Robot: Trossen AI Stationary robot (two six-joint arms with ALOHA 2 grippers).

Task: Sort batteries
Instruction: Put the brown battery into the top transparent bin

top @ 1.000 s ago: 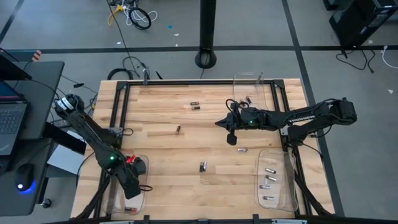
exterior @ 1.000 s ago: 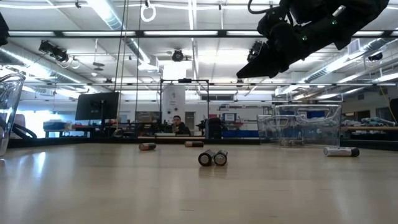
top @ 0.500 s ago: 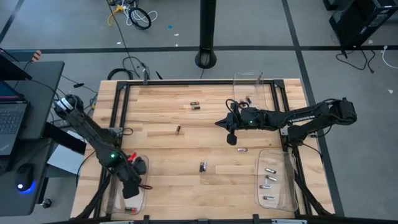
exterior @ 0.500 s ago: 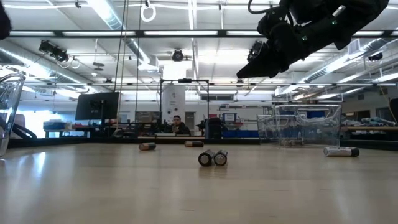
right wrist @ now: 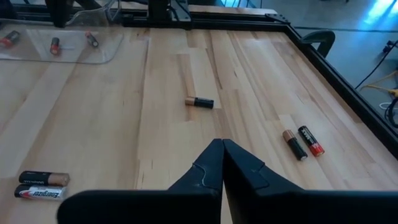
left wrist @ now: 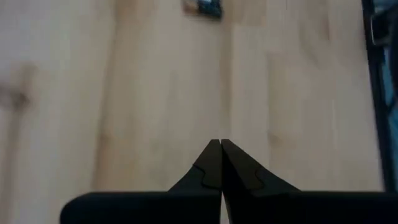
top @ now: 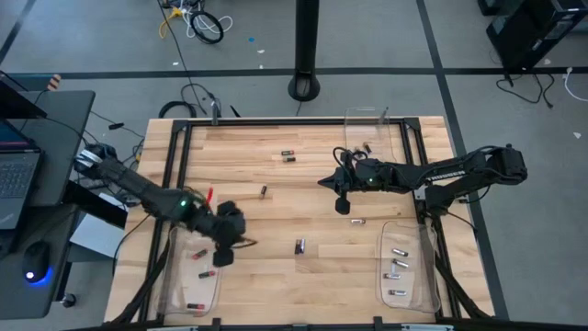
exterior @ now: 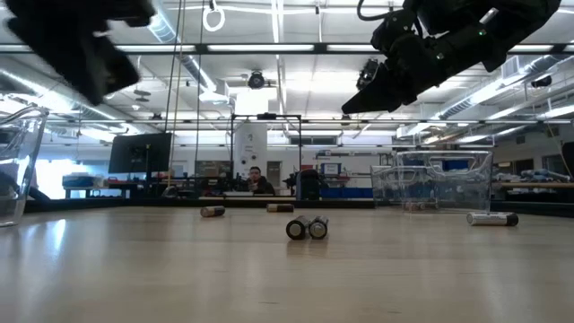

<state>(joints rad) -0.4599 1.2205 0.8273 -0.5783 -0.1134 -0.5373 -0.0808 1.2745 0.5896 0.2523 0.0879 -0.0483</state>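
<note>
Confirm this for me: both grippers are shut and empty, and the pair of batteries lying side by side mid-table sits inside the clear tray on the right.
Not quite. The pair of batteries lies on the bare wooden table, outside the clear tray, as the high view shows. The rest holds: the left gripper and right gripper are both shut and empty.

Desk (top: pixel 276 276): pale wood planks, black frame round edges.

On desk directly:
- clear tray at near left corner (top: pixel 175 280), red-banded batteries in it (top: pixel 204 275)
- clear tray at near right corner (top: pixel 424 267), silvery batteries in it (top: pixel 399 267)
- clear tub at far right (top: pixel 367 119)
- loose batteries: pair close together near far middle (top: pixel 288 154); single at centre-left (top: pixel 264 191); pair side by side near front middle (top: pixel 299 245); single silvery one just left of right tray (top: pixel 357 222).
</note>
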